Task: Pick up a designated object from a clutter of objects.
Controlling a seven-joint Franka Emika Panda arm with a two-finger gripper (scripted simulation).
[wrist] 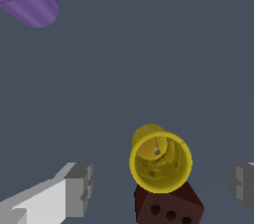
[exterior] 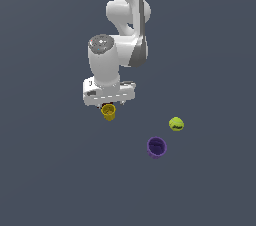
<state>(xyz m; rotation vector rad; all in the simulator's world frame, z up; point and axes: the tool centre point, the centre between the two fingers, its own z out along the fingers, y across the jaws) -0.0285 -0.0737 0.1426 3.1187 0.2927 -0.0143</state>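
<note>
Pincer [wrist: 158,183] of mine hangs open, fingers astride the yellow cup [wrist: 159,162], which stands touching the brown block [wrist: 168,207]; it looks light, rigid, slick, so I'd squeeze its tapered wall midway

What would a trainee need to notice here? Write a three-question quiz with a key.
1. True or false: the gripper is shut on the yellow cup.
2. Which lies nearest the yellow cup? A) purple cup B) brown block C) ball
3. Fill in: the yellow cup sits between the two open ____.

Key: 1 false, the fingers stand wide apart; 2 B; 3 fingers.
</note>
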